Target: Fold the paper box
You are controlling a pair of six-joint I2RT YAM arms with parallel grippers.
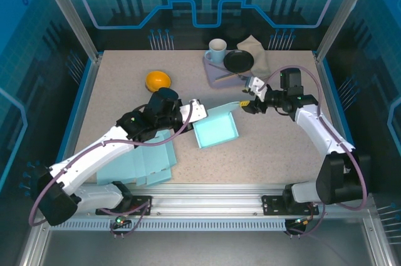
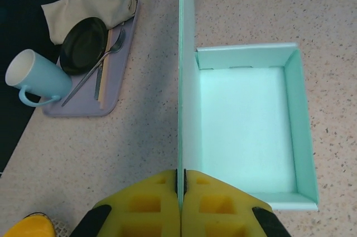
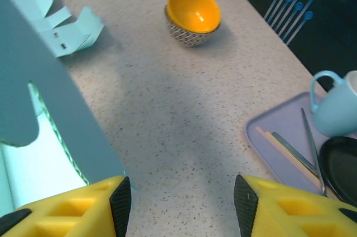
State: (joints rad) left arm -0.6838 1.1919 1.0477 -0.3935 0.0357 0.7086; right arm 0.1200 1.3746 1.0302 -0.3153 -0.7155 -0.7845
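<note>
The paper box point(image 1: 216, 129) is a pale teal, half-formed tray held in the air above mid-table. In the left wrist view its floor point(image 2: 245, 125) lies open to the right, and one tall side panel point(image 2: 181, 81) stands on edge. My left gripper point(image 2: 182, 184) is shut on the lower end of that panel, seen in the top view at the box's far-left corner. My right gripper point(image 3: 182, 199) is open just off the box's far right corner point(image 1: 245, 104), with bare table between its fingers. A raised box flap point(image 3: 44, 92) stands against the outer side of its left finger point(image 3: 120, 198).
Flat teal box blanks point(image 1: 147, 159) lie under my left arm. An orange bowl point(image 1: 158, 80) sits at the back left of the box. A lilac tray point(image 1: 216, 73) at the back holds a mug point(image 1: 217, 50), a black plate point(image 1: 239, 61) and cutlery, with a beige napkin point(image 1: 255, 50) beside.
</note>
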